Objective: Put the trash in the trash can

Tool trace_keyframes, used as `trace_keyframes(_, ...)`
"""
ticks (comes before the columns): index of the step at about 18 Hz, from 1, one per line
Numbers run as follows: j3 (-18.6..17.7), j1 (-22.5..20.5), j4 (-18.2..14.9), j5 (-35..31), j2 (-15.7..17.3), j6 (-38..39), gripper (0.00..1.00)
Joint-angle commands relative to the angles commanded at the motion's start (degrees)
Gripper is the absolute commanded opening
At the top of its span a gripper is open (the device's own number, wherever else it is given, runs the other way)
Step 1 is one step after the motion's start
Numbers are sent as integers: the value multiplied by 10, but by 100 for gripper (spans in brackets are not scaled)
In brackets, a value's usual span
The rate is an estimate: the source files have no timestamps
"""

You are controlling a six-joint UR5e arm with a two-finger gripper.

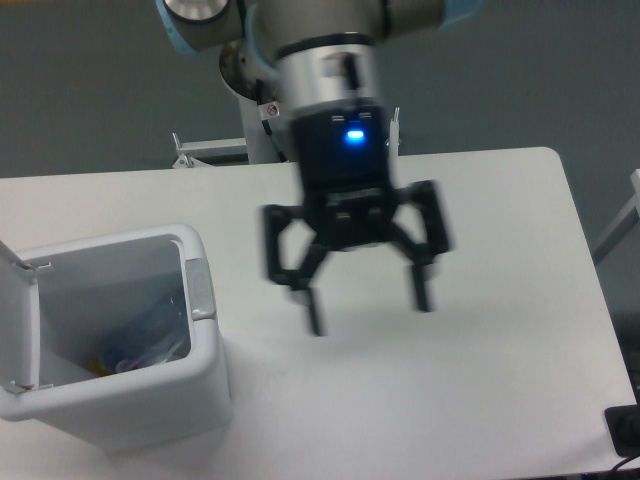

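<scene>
The white trash can (205, 395) stands at the front left of the table with its lid flipped open to the left. Inside it lies the clear plastic bottle (150, 330), a piece of the trash, beside something yellow at the bottom. My gripper (368, 303) hangs over the middle of the table, well to the right of the can. It is motion-blurred, its fingers are spread wide and nothing is between them. The wrapper cannot be made out.
A grey tab (201, 290) sits on the can's right rim. The white table (500, 260) ends at its right edge near a metal frame (622, 215). The arm's base mount (290, 135) is behind the table's back edge.
</scene>
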State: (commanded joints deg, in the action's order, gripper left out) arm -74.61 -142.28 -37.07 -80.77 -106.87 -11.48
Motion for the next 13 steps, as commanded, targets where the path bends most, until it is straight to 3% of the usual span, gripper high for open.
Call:
trace_keyframes(4, -7, -34, -152, -3, 11, -156, 100)
trace_keyframes(6, -1, -68, -205, -6, 31, -198, 100)
trace_keyframes(8, -3, -91, -228, -7, 36, -216, 100)
trace_keyframes(11, -22, -132, -237, -4, 45, -326, 100)
trace_keyframes(13, -22, -139, -265, -6, 47, -383, 100)
